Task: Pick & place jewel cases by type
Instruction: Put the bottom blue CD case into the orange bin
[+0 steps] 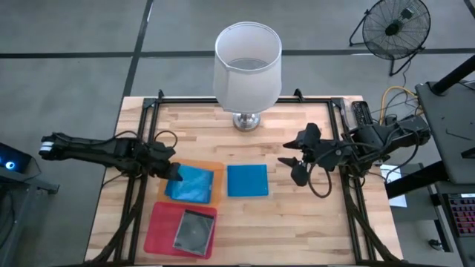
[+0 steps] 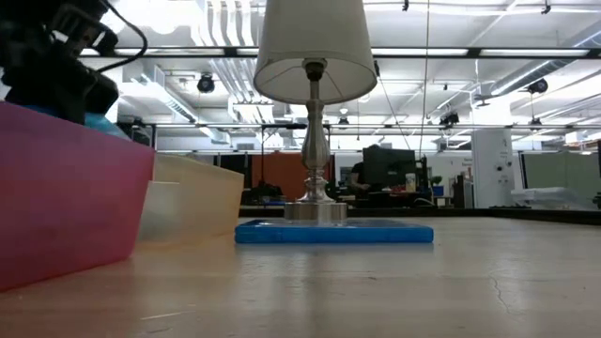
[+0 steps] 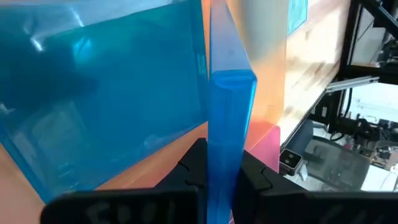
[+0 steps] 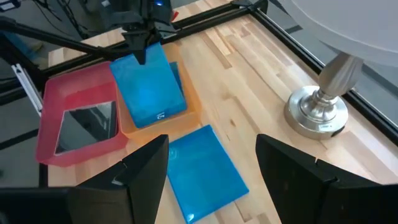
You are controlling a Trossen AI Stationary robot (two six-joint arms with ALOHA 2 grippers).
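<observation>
Blue jewel case (image 4: 148, 87) tilted on edge, left pincer (image 4: 140, 50) clamped

A pale butcher-block table (image 1: 297, 215) is carrying everything here, with a black frame running along its edges. A lamp (image 1: 247, 70) with a white shade is standing on its silver base at the back middle. An orange tray (image 1: 217, 172) is sitting left of centre, touching a pink tray (image 1: 159, 222) nearer the front. One blue jewel case (image 1: 247, 180) is lying flat on the bare wood just beside the orange tray.
</observation>
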